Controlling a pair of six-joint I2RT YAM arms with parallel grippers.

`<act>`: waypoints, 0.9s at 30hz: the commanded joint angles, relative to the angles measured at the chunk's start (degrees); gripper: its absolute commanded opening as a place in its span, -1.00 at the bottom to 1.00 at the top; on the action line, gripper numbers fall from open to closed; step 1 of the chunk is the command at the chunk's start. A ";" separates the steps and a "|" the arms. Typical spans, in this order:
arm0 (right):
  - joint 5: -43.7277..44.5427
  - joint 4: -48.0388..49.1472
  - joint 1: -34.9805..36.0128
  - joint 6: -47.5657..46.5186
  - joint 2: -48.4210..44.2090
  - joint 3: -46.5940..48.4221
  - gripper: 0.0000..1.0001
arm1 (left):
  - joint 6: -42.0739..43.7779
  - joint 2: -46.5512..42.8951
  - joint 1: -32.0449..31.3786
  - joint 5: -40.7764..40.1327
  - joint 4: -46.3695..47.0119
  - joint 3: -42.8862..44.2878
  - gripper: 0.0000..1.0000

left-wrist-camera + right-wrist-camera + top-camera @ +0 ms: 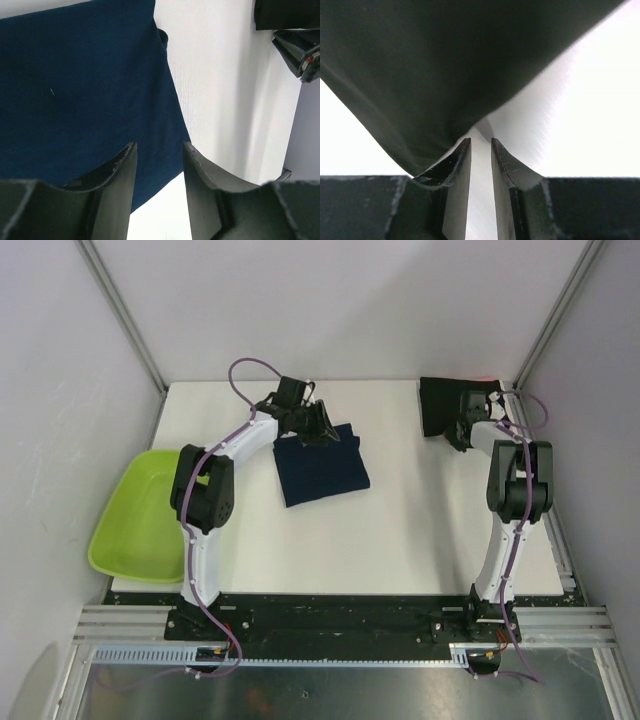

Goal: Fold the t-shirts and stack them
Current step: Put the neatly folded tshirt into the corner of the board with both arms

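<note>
White table (pixel 400 530) inside pale grey walls (pixel 340 300), 2 aluminium corner posts (pixel 120 310), even bright light

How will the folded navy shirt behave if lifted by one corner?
Probably floppy: the navy shirt lies flat in soft layers, so it'd likely sag and unfold. Thin edge, so probably light. A push may wrinkle rather than slide it.

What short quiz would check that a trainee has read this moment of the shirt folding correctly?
1. Fill in: the left tool stands with its jaws ____ at the navy t-shirt's edge.
2. True or false: the navy t-shirt lies inside the lime-green tub.
3. Which is at the black t-shirt in the far corner? A the left tool, B the right tool.
Key: 1 open; 2 false; 3 B.
</note>
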 commanded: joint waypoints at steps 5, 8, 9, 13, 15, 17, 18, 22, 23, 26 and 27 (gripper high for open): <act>2.61 5.40 -0.34 2.39 -10.65 -7.62 -0.41 | 0.11 -1.69 0.12 1.06 0.52 0.07 -0.09; 3.55 5.89 -1.12 3.36 -12.99 -9.12 -0.30 | 0.10 -2.00 0.06 1.06 0.51 -0.11 -0.10; 3.69 6.02 -1.54 3.77 -13.33 -9.32 -0.24 | 0.06 -2.04 0.02 1.13 0.50 -0.17 -0.10; 2.20 8.00 -3.49 5.08 -12.86 -9.52 -0.07 | 0.06 -2.11 0.04 1.31 0.56 -0.19 -0.10; 1.19 10.19 -4.01 5.14 -11.93 -9.53 0.03 | 0.14 -2.04 0.01 1.44 0.55 -0.05 -0.10; 0.46 12.62 -4.29 5.55 -10.81 -9.53 0.16 | 0.22 -1.80 0.00 1.67 0.51 0.23 -0.10; 0.17 13.69 -4.40 5.88 -10.26 -9.49 0.21 | 0.21 -1.63 0.03 1.74 0.50 0.39 -0.10; -0.93 15.83 -4.91 8.08 -7.86 -9.53 0.34 | 0.01 -0.78 0.05 2.09 0.51 1.43 -0.10; -1.05 16.17 -4.97 8.55 -7.29 -9.53 0.36 | -0.03 -0.64 0.10 2.08 0.54 1.70 -0.11; -1.73 17.20 -5.17 10.32 -5.51 -9.53 0.38 | -0.03 -0.28 0.02 2.21 0.54 2.37 -0.11; -1.89 17.38 -5.19 11.03 -4.93 -9.53 0.37 | -0.05 -0.17 0.04 2.23 0.56 2.43 -0.11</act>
